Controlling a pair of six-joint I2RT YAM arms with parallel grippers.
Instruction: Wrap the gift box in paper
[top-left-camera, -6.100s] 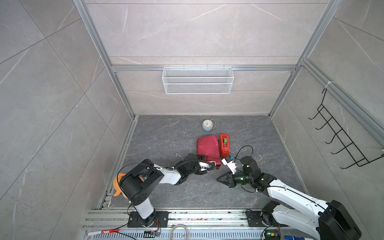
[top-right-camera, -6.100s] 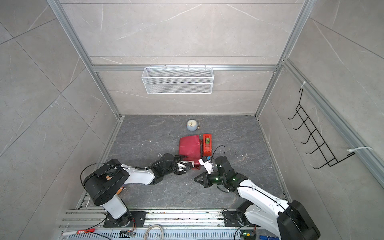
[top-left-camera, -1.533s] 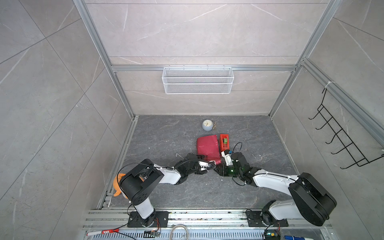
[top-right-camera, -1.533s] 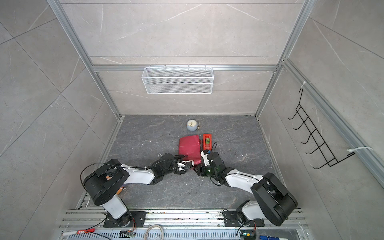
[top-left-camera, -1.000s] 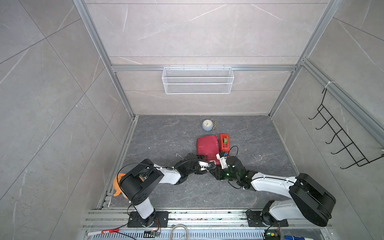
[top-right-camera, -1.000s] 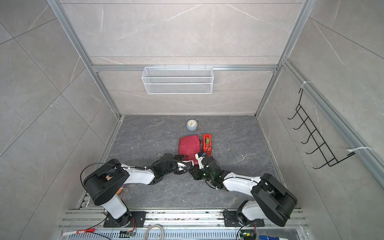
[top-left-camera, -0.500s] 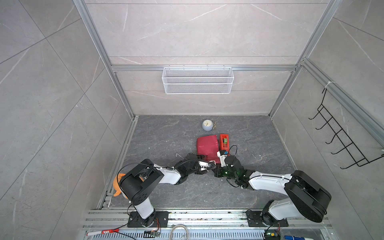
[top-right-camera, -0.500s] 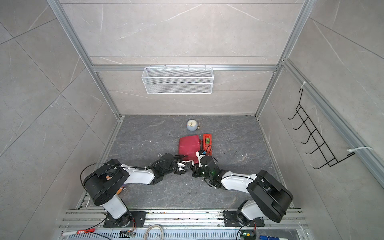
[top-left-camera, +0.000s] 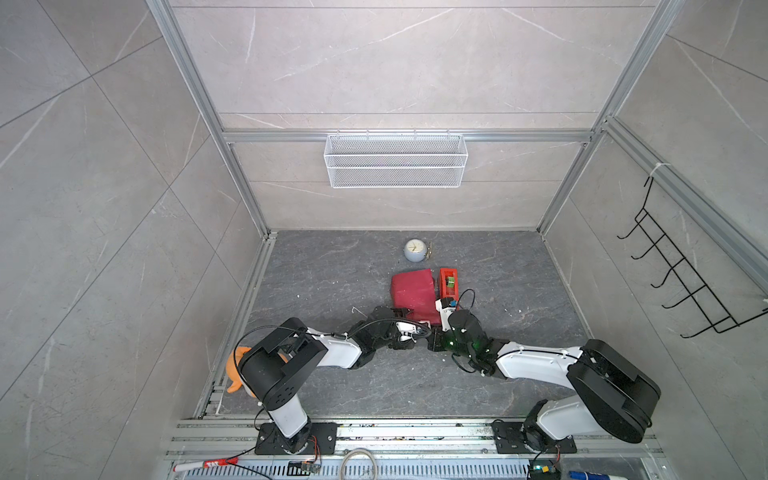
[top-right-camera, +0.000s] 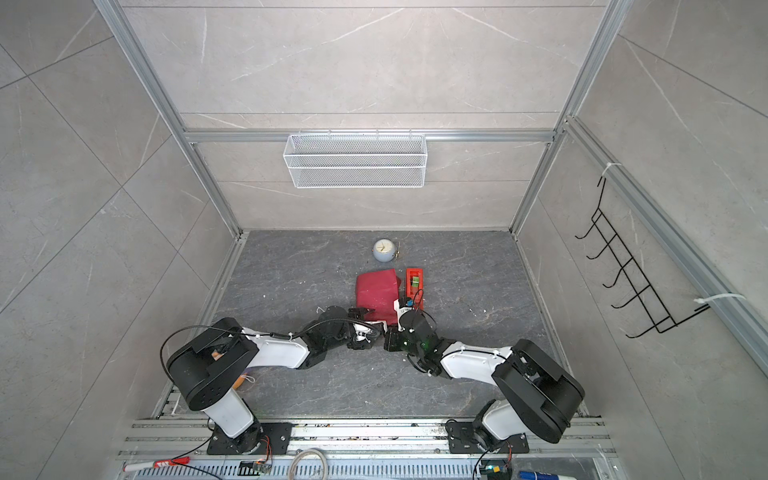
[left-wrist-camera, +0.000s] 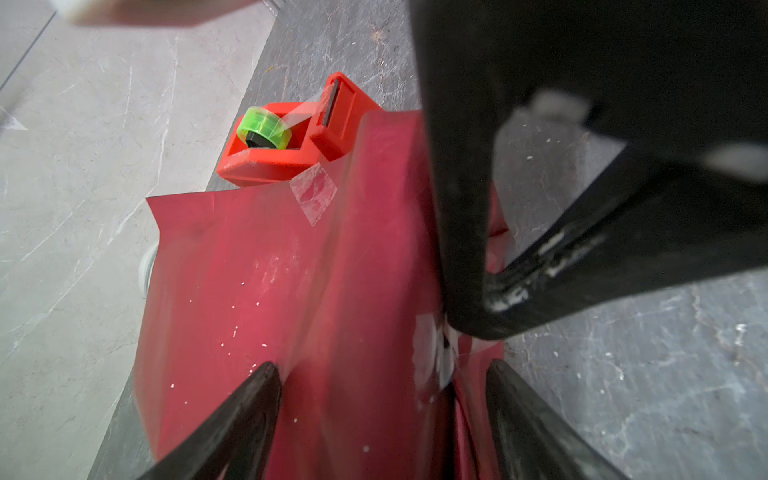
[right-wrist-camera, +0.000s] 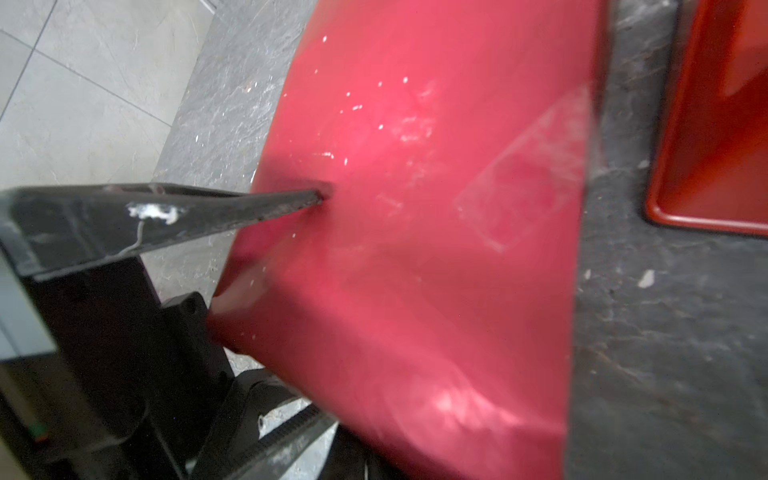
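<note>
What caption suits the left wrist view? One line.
Open left pincer over the paper; shut right pincer tip touching it; tape dispenser beyond.

gift box: fully covered by the paper; no box surface shows. paper near edge: hidden under the arms in both top views. right gripper: blurred, body cut off by the frame. tape dispenser: cut off, blurred in the right wrist view only. orange object: mostly hidden behind the left arm base. clock: dial too small to read.
</note>
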